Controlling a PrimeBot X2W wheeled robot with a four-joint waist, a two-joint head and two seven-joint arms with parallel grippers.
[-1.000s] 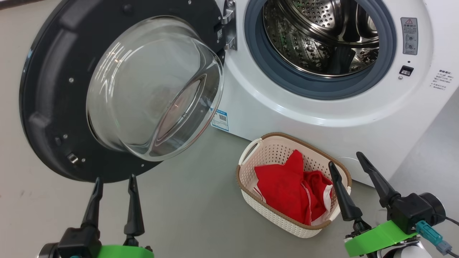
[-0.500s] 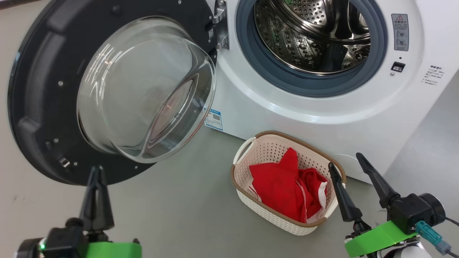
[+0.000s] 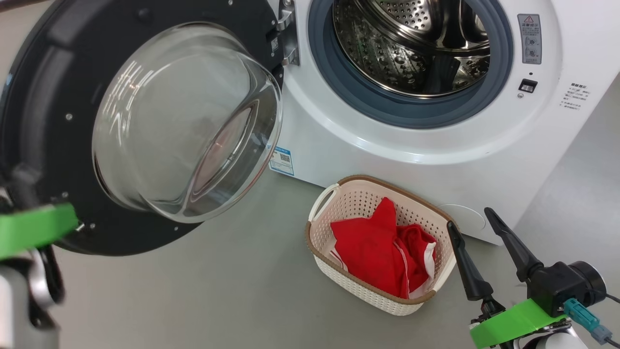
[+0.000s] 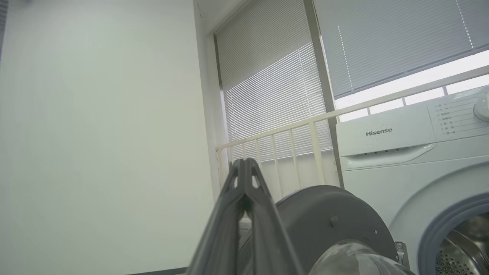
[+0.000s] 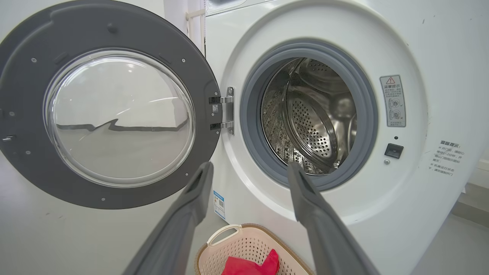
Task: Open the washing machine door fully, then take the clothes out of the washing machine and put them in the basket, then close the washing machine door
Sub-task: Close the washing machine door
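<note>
Our right gripper [image 3: 467, 217]: fingers wide apart, empty.
Our left gripper [image 4: 244, 170]: fingers together, empty.
Basket [image 3: 339, 186]: on the floor [image 3: 218, 291], holds the clothes [image 3: 373, 252].
Door [image 3: 184, 121]: wide open, stiff, heavy; our left gripper is near its black rim [image 3: 43, 97].
Washing machine [image 3: 387, 155]: drum [image 3: 411, 48] looks empty.

Plastic basket [image 3: 364, 291]; shiny steel drum [image 3: 382, 63]

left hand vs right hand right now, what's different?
Left hand is shut, fingers pressed together; right hand is open, its fingers spread apart. Left hand points up past the washing machine door toward window blinds; right hand faces the washing machine, near the basket. Shared: both hold nothing, and both have long dark fingers.
</note>
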